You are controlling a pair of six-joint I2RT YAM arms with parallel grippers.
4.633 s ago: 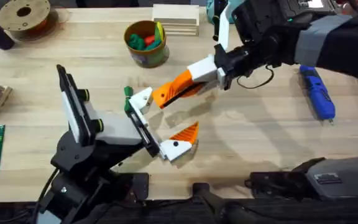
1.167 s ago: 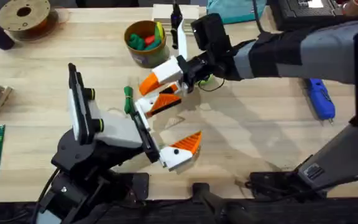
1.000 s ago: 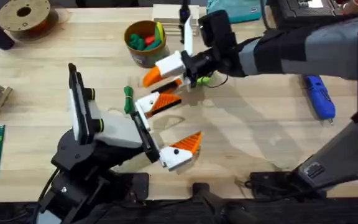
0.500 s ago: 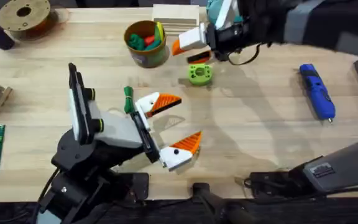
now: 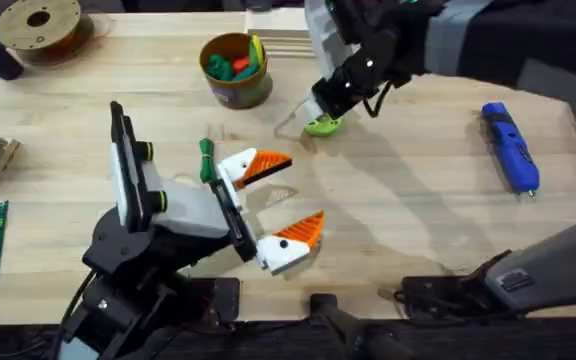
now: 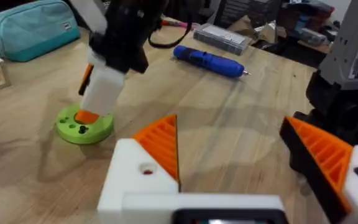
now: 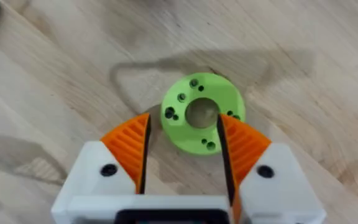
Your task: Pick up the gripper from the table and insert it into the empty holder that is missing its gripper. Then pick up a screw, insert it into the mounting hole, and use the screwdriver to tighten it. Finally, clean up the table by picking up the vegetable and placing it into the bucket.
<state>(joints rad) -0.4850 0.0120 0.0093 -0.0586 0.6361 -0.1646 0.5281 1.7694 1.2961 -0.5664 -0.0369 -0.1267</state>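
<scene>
The orange wedge gripper point(image 5: 265, 162) sits on the white holder point(image 5: 231, 165), the far finger of my left gripper point(image 5: 290, 197). That left gripper is open, and nothing lies between its fingers point(image 6: 160, 143). A mounting hole point(image 6: 146, 169) shows on the holder. My right gripper point(image 5: 320, 110) points down over a bright-green disc point(image 7: 202, 112), open, with its orange tips point(image 7: 129, 144) just above the disc. Dark spots fill the disc's small holes; I cannot tell whether they are screws. The blue screwdriver point(image 5: 510, 147) lies at the right. The dark-green vegetable point(image 5: 206, 158) lies beside the left claw, and the bucket point(image 5: 234, 90) stands behind it.
A brown spool point(image 5: 38, 25) stands at the back left and a stack of wooden blocks point(image 5: 273, 38) behind the bucket. A teal pouch point(image 6: 30, 28) lies at the back. Bare wood stretches between the green disc point(image 5: 320, 126) and the screwdriver point(image 6: 210, 61).
My right gripper let go of the orange wedge at the holder, drew away toward the back, then turned downward over the green disc. The left arm has stayed still.
</scene>
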